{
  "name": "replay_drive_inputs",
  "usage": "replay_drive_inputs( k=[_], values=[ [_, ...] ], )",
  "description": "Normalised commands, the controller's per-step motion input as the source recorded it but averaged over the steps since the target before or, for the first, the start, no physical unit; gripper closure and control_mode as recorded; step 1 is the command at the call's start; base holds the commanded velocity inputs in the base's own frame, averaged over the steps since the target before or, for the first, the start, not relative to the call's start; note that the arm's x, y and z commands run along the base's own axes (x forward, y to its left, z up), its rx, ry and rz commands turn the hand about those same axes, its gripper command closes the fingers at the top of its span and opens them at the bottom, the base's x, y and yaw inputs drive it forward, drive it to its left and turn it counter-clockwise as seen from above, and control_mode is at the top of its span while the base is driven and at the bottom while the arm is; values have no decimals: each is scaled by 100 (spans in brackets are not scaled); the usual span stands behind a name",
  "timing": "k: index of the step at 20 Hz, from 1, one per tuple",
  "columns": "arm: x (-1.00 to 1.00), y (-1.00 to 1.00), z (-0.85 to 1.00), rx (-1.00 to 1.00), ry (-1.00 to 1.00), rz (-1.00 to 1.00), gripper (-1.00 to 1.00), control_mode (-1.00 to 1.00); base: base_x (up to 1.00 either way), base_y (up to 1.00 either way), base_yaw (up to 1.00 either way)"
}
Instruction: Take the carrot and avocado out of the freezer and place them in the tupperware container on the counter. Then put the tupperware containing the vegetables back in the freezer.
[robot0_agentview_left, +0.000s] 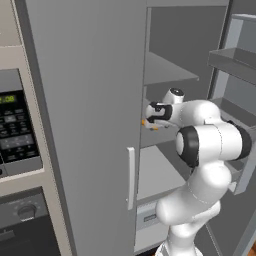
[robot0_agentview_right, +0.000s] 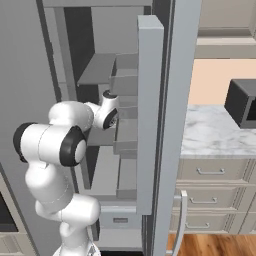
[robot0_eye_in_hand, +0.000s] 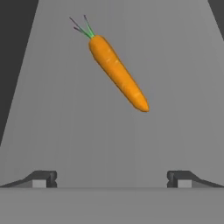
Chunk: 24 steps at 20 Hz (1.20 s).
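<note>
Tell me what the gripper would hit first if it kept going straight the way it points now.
Most likely the grey shelf inside the freezer, just short of the carrot. The open gripper looks down on the shelf, and the carrot lies a little past its centre line. Depth is hard to judge here.

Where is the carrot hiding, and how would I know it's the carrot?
Look inside the tall grey freezer, whose door stands open. On a middle grey shelf, just ahead of the robot's open gripper, lies the carrot. It is the bright orange tapered stick with tiny green stalks at its fat end.
</note>
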Motion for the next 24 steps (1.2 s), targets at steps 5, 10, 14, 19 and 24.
replay_drive_inputs(
  k=[5, 10, 14, 19, 24],
  values=[
    [30, 0, -2, 2, 0, 0, -100, -100, 0, 0, 0],
    [36, 0, -9, 1, 0, 0, -100, -100, 0, 0, 0],
    [39, 0, -12, 0, 0, 0, -100, -100, 0, 0, 0],
    [27, 0, -21, 0, 0, 0, -100, -100, 0, 0, 0],
    [32, 0, -23, 0, 0, 0, -100, -100, 0, 0, 0]
  ],
)
